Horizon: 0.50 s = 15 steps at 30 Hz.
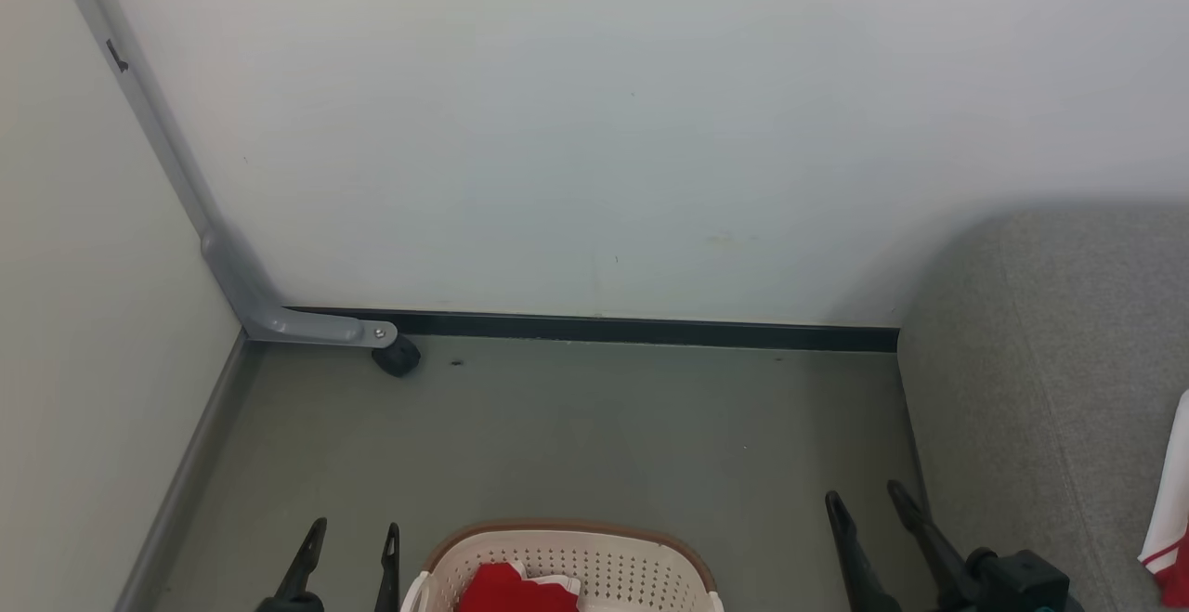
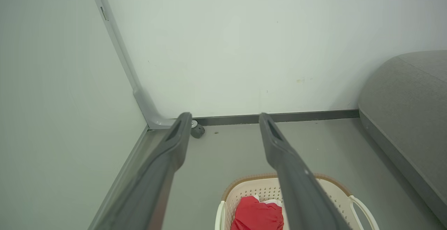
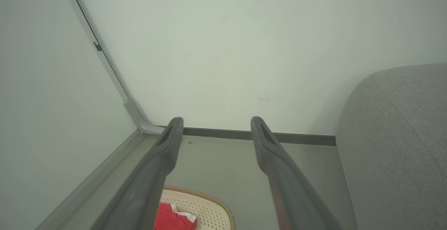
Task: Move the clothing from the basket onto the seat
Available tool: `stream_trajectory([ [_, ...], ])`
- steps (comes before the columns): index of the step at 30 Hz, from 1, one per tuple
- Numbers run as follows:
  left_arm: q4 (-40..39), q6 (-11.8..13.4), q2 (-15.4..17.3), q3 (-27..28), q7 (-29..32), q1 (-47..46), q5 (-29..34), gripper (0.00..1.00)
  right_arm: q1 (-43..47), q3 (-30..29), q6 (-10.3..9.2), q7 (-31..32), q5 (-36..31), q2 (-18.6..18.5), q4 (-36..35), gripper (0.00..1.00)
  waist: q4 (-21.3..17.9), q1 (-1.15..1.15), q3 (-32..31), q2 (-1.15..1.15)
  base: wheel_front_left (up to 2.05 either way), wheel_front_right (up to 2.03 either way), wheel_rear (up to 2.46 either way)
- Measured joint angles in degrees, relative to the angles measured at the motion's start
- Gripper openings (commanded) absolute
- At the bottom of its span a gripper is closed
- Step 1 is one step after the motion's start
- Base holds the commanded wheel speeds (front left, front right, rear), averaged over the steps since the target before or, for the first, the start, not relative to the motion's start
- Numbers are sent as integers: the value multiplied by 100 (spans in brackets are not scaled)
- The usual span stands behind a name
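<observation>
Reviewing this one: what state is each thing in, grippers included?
basket: upright on the floor, clothing inside.
red garment: crumpled in the basket, ungripped.
second garment: red and white, lying on the seat, cut off at frame edge.
seat: bears the second garment.
left gripper: open, empty, left of the basket.
right gripper: open, empty, between basket and seat.

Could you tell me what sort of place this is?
Probably a bare indoor room corner, staged for laundry chores: plain walls, a grey seat and a basket of red clothing on the floor.
</observation>
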Motion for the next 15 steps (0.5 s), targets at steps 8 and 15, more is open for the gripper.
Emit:
stream_trajectory([
  [8,-88,-52,-7,59,0,3,8,100,-1,-12,-47,0,-135,35,2,100,-27,0,106,0,0,0,0],
  [15,-129,-164,-9,54,0,1,8,100,-2,-230,-410,0,-280,45,73,100,-78,0,377,0,0,0,0],
])
